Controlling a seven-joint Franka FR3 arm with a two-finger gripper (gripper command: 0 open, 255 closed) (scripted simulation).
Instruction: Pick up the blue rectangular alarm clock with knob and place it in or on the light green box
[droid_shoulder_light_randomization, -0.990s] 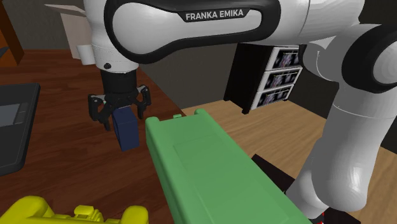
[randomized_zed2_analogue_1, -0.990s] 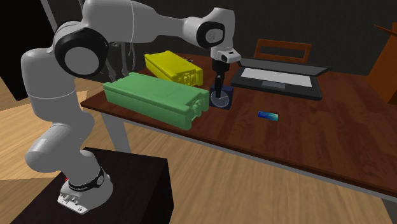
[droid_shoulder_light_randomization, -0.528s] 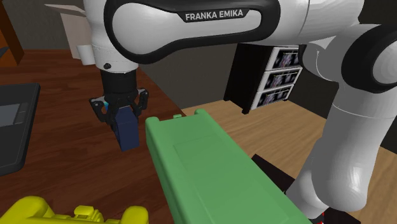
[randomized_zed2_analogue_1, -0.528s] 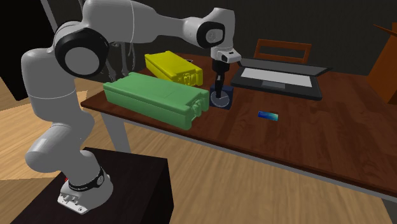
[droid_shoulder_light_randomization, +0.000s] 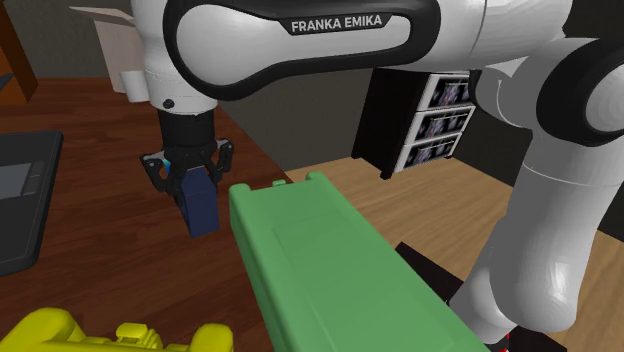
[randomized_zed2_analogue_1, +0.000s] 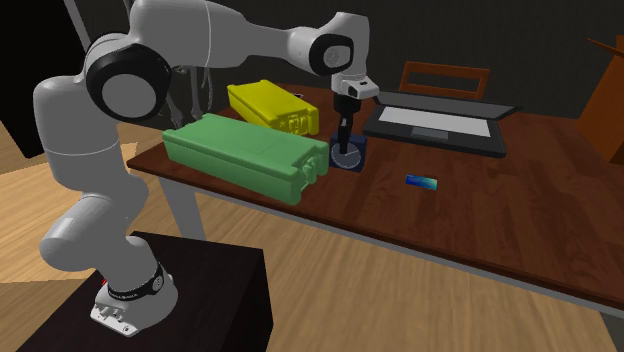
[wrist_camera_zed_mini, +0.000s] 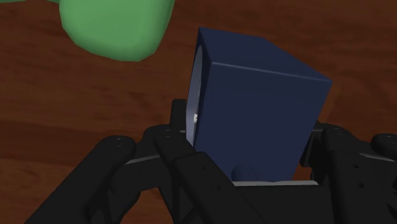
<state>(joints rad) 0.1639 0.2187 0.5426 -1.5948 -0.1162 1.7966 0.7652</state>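
In the shoulder view the white arm (droid_shoulder_light_randomization: 300, 45) arches from four o'clock toward ten o'clock, wrist pointing straight down, jaws pinched on the alarm clock (droid_shoulder_light_randomization: 201, 207).

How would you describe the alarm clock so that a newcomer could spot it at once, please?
On the brown table, look between the long green box and the laptop. The clock is the small dark blue block clasped by the black gripper; it alone stands upright, with a round pale dial.

A yellow case (randomized_zed2_analogue_1: 272, 106) and a laptop (randomized_zed2_analogue_1: 437, 126) rest on the dark wooden table (randomized_zed2_analogue_1: 480, 225); a small teal item (randomized_zed2_analogue_1: 422, 181), perhaps a card, lies apart.
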